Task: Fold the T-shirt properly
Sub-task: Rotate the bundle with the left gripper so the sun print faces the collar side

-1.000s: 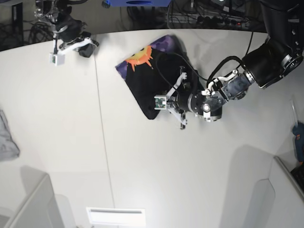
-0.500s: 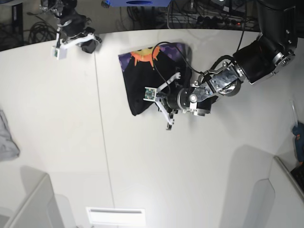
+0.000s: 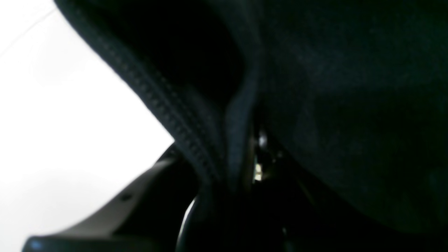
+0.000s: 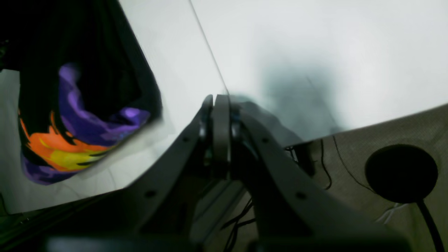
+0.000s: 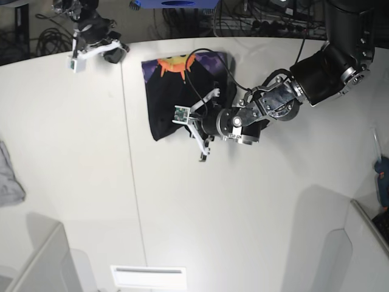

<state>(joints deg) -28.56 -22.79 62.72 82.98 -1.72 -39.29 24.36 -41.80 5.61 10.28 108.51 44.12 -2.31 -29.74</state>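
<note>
Black fabric fills most of the left wrist view: the large black short-sleeved T-shirt [image 5: 176, 97] lies bunched on the white tabletop [image 5: 243, 201], toward its far edge in the base view, with its orange-yellow sun and purple print facing up at the far end. The left gripper [image 5: 196, 125] sits at the near edge of the garment, and the wrist view shows a stitched hem [image 3: 168, 112] running down into the jaws, so the gripper is pinching the T-shirt's edge with its fingers nearly together. The left arm [image 5: 316, 73] reaches in from the right side of the base view.

The right gripper [image 5: 91, 52] hangs near the tabletop's far edge, to the left of the T-shirt and apart from it; its fingers are pressed together with nothing between them, as the right wrist view shows. A small grey cloth [image 5: 9, 176] lies at the far left edge of the tabletop, well apart from the T-shirt.
</note>
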